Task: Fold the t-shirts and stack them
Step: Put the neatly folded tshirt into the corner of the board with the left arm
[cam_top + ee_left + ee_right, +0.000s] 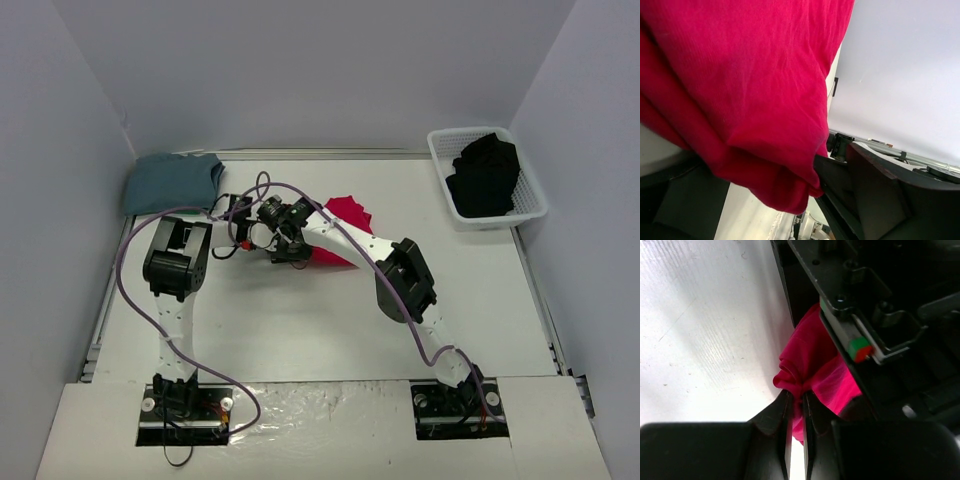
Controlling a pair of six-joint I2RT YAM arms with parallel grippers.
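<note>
I have both arms reaching in to the middle of the bench (300, 330), meeting at the red t-shirt (345, 213), which lies bunched just beyond the wrists and right of them. My right pincer (798, 397) is clenched on a small gathered fold of that red cloth; in its wrist view the two fingers stand almost together with the fabric pinched between them, just over the white surface. My left pincer (765, 187) is released, its fingers spread wide, and its camera is nearly filled by a hanging fold of the red shirt that sags down between them. I cannot tell whether the cloth rests on either finger. The slate blue-grey t-shirt (172, 183) lies folded in the far left corner. The black t-shirt (487, 175) sits heaped in the white basket (534, 205) at the far right, well apart from both arms.
</note>
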